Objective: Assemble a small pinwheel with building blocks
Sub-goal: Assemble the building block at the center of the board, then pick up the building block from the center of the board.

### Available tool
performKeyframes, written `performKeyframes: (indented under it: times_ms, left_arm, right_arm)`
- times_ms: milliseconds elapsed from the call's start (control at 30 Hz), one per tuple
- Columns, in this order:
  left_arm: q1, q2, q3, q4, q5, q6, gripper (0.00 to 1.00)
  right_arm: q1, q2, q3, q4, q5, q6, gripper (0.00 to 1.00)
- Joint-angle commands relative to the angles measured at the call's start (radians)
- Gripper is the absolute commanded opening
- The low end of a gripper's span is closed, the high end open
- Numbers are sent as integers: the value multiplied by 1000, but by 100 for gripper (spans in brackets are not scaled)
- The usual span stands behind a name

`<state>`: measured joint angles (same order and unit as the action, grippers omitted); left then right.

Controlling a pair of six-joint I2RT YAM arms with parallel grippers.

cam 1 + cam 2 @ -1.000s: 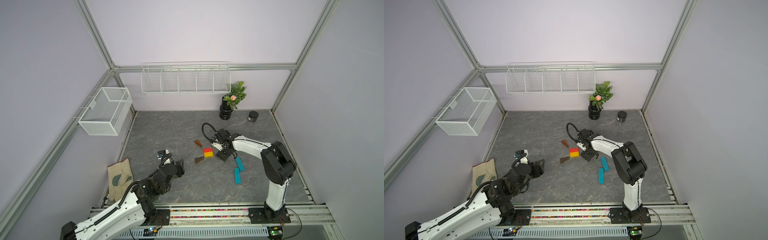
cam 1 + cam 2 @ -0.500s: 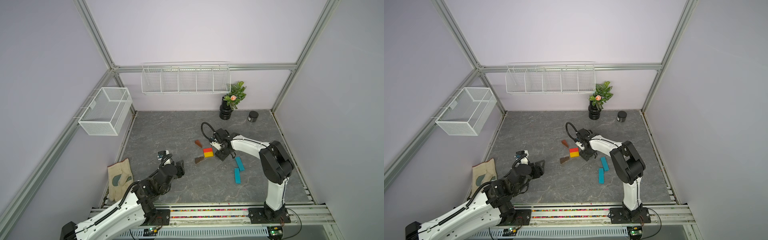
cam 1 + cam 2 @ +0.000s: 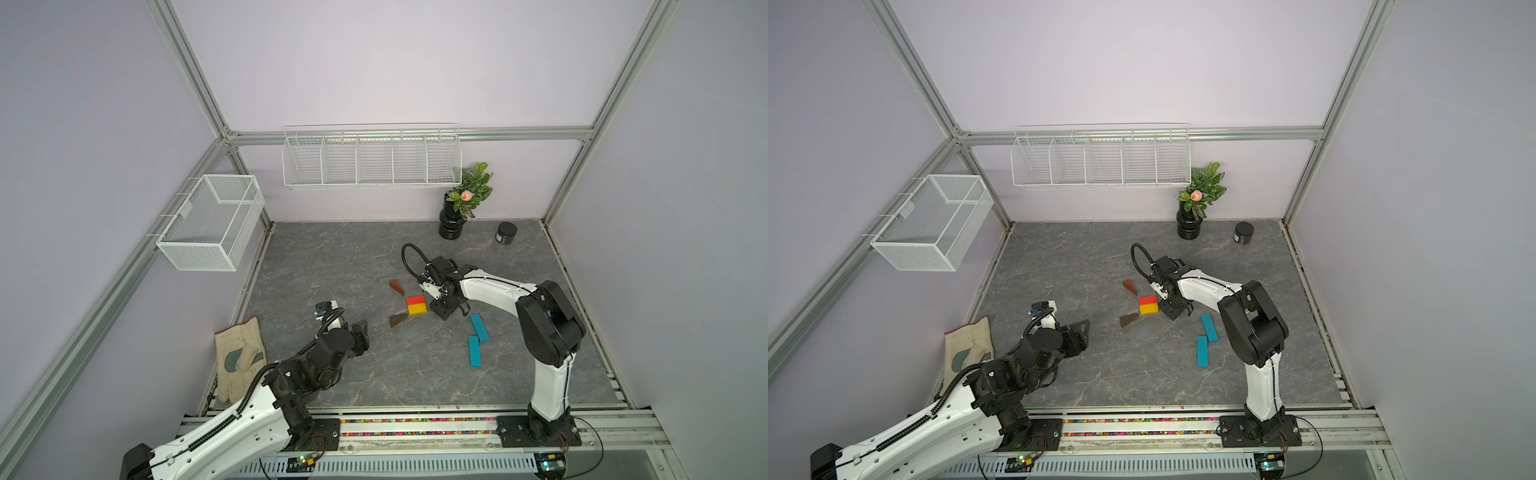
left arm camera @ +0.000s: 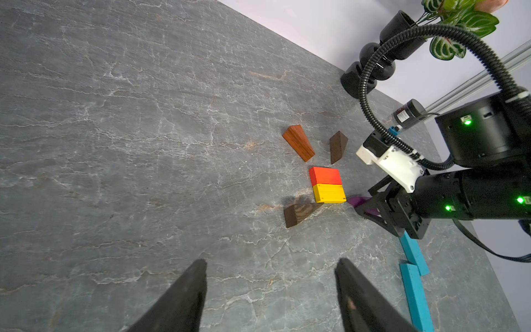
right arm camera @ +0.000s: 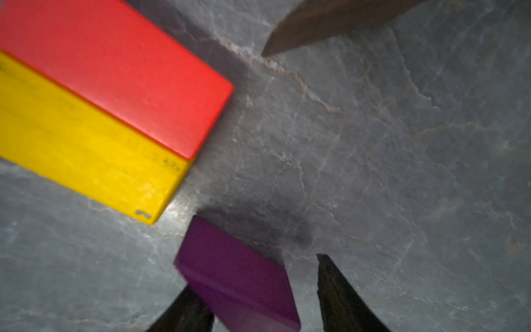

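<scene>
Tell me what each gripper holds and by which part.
Nothing is held. The right gripper straddles the purple wedge across its sides, a gap at one finger; the left gripper is open and empty.

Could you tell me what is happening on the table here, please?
The robot is laying out a block pinwheel. The right gripper straddles the purple wedge beside the red-and-yellow square, jaws apart with a gap on one side, so it is not gripped. Three brown wedges lie around the square, one with its tip at the yellow corner. The two teal bars lie off to the side, not joined on. The left gripper hangs open and empty over the table.
</scene>
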<state>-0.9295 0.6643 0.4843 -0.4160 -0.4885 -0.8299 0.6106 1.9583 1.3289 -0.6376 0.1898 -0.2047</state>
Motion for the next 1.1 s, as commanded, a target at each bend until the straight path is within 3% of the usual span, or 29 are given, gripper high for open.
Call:
performKeyframes:
  times_ms: [0, 333, 533, 667, 800, 1067]
  left_arm:
    - [4, -11, -15, 9, -1, -18, 73]
    - [4, -20, -15, 12, -21, -10, 73]
    - [5, -33, -12, 26, -41, 0, 73]
    - [35, 2, 16, 34, 17, 38, 73]
    - [135, 84, 76, 6, 154, 75, 75]
    - [173, 173, 143, 3, 166, 152, 77]
  right_arm:
    - [5, 15, 12, -13, -9, 21, 59]
    - [1, -149, -76, -17, 4, 43, 72]
    - [-31, -340, -213, -13, -17, 205, 76]
    - [-56, -460, -313, -15, 6, 360, 79]
    - [-104, -525, -401, -27, 12, 486, 78]
    - [-176, -554, -545, 19, -18, 611, 70]
